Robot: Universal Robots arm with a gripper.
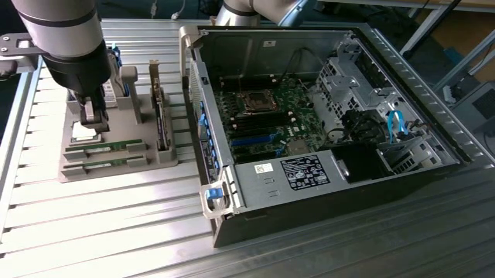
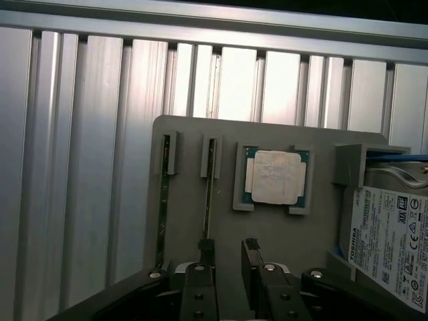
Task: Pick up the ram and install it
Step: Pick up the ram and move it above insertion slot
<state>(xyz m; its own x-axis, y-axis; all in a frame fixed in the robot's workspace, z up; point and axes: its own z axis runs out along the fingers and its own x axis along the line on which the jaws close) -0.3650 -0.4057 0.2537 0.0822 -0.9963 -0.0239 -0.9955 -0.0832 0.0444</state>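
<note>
Two green ram sticks lie in slots of a grey holder (image 1: 116,171); one ram stick (image 1: 103,149) (image 2: 209,194) sits closer to the gripper, the other (image 1: 99,167) (image 2: 162,207) beside it. My gripper (image 1: 94,123) (image 2: 229,249) hovers over the holder, open, with nothing between its fingers. One fingertip (image 2: 207,251) stands right over the end of the closer stick. The square silver processor chip (image 2: 275,177) rests in its pocket just beyond the fingers.
An open computer case (image 1: 232,191) fills the exterior view's right, its motherboard (image 1: 267,124) exposed. A dark expansion card (image 1: 162,124) stands upright in the holder next to the case. A labelled hard drive (image 2: 394,234) sits beside the processor chip. Ribbed aluminium table (image 1: 101,231) lies all around.
</note>
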